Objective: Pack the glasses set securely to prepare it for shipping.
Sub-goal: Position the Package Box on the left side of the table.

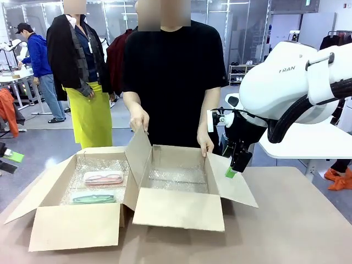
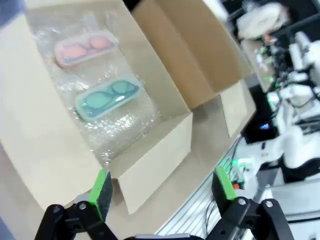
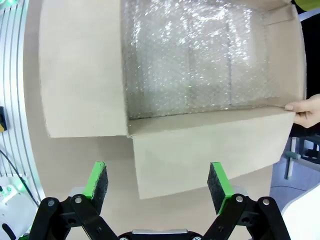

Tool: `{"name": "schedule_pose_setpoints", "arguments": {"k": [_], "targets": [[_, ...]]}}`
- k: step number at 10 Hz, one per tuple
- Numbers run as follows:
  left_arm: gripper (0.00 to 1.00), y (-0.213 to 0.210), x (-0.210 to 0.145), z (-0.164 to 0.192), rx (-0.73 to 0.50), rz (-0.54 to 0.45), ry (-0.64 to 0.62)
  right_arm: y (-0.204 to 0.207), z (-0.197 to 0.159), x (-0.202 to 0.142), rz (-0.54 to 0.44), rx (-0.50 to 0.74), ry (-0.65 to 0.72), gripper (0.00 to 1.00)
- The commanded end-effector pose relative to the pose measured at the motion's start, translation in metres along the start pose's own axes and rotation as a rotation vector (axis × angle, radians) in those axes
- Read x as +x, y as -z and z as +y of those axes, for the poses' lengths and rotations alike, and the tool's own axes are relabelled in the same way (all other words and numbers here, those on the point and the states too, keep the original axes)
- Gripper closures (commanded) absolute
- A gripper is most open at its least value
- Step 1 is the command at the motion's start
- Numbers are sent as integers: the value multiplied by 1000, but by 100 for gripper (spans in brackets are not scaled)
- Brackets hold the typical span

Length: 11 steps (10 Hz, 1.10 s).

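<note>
Both grippers are spread wide and empty: the right gripper (image 3: pixel 159 182) over a flap of the right box (image 1: pixel 181 209), the left gripper (image 2: pixel 162 192) off to the left of the left box (image 1: pixel 74 225). In it, on bubble wrap (image 2: pixel 117 127), the green case (image 1: pixel 94 199) lies partly behind the front wall, the pink case (image 1: pixel 103 177) beyond. The person's hands (image 1: pixel 139 118) grip the right box's side flaps.

Two open boxes before us

We see two brown cardboard boxes (image 1: pixel 179 209) side by side on the tan table (image 1: pixel 286 231), each lined with crinkly clear bubble wrap (image 1: pixel 179 179).
</note>
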<state>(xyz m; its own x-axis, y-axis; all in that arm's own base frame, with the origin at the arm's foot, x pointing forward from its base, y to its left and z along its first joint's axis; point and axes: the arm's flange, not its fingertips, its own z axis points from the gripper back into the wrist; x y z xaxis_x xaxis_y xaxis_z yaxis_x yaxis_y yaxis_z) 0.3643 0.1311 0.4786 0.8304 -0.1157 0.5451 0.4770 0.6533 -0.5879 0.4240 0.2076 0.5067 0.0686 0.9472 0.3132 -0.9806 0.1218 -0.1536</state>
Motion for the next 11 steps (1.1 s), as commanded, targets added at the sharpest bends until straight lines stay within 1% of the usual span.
{"name": "schedule_pose_setpoints", "arguments": {"k": [1,3,5,7,8,9,11], "targets": [[0,30,5,-41,100,96,120,-1,0,2,10,3,7,0],[0,72,19,-76,168,213,224,-1,0,2,10,3,7,0],[0,101,26,-104,193,273,296,-1,0,2,10,3,7,0],[0,114,26,-126,251,279,361,-1,0,2,10,3,7,0],[0,116,24,-135,249,293,398,-1,0,2,10,3,7,0],[0,114,22,-140,255,286,425,-1,0,2,10,3,7,0],[0,104,20,-140,236,275,442,-1,0,2,10,3,7,0]]}}
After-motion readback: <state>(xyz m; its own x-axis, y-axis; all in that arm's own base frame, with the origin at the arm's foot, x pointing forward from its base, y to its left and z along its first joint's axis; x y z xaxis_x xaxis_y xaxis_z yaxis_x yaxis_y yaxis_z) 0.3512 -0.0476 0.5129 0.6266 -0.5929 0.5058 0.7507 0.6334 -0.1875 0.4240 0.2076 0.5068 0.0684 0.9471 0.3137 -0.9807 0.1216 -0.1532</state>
